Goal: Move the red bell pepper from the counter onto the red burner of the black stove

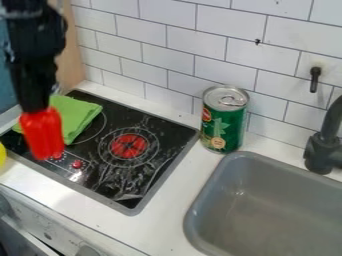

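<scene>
Item: one blurred, bright red object (pixel 43 135), at the lower end of the black robot gripper (pixel 33 95), over the cooktop's left part. Gripper's state: closed; whether it holds the red object cannot be told.
Beside it in view: one folded, light green cloth (pixel 83 114), on the rear left of a black, glossy cooktop (pixel 145 172) with a red-centred burner.
Further right: one green, silver-topped metal can (pixel 224 125), upright on the white counter (pixel 163 220); one grey, rectangular sink basin (pixel 267 205); one black faucet (pixel 323 150).
</scene>
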Robot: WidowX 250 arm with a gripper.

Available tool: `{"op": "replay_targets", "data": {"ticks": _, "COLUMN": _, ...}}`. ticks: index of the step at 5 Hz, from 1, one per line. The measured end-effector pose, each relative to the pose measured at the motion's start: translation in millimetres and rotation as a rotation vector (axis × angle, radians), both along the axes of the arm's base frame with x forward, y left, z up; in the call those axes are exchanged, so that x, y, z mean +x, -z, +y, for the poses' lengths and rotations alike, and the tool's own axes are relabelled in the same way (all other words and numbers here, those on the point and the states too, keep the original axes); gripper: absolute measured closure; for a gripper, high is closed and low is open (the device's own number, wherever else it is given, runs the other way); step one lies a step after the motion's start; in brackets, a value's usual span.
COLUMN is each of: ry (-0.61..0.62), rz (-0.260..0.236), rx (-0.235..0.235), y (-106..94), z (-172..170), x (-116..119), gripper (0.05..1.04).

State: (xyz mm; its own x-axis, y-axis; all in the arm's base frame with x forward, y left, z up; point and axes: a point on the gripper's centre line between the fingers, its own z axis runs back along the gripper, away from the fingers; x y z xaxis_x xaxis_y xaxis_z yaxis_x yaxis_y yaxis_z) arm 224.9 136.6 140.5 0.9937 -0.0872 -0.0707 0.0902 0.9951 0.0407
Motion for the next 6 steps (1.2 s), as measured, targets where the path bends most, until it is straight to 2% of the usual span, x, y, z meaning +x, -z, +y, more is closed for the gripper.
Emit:
{"op": "replay_targets", "data": {"ticks": 1, "ry": 0.072, "rz": -0.061, "rx": -0.013, "y": -21.2, "z": -20, "x": 22, "gripper": 0.977}}
{"op": "replay_targets", "data": {"ticks": 2, "ry": 0.154, "rz": -0.089, "rx": 0.0, "y": -11.3, "z": -42, "x": 56, "gripper": 0.977}}
{"op": "replay_targets", "data": {"ticks": 3, "ry": 0.168, "rz": -0.12, "rx": 0.068, "y": 5.1, "z": -52, "x": 85, "gripper": 0.977}}
{"op": "replay_targets", "data": {"ticks": 4, "ry": 0.152, "rz": -0.134, "rx": 0.149, "y": 24.8, "z": -49, "x": 103, "gripper": 0.977}}
{"op": "replay_targets", "data": {"ticks": 5, "ry": 0.121, "rz": -0.147, "rx": 0.196, "y": 34.0, "z": -40, "x": 119, "gripper": 0.977}}
{"op": "replay_targets", "data": {"ticks": 6, "ry": 0.109, "rz": -0.119, "rx": 0.222, "y": 42.8, "z": -35, "x": 120, "gripper": 0.977}}
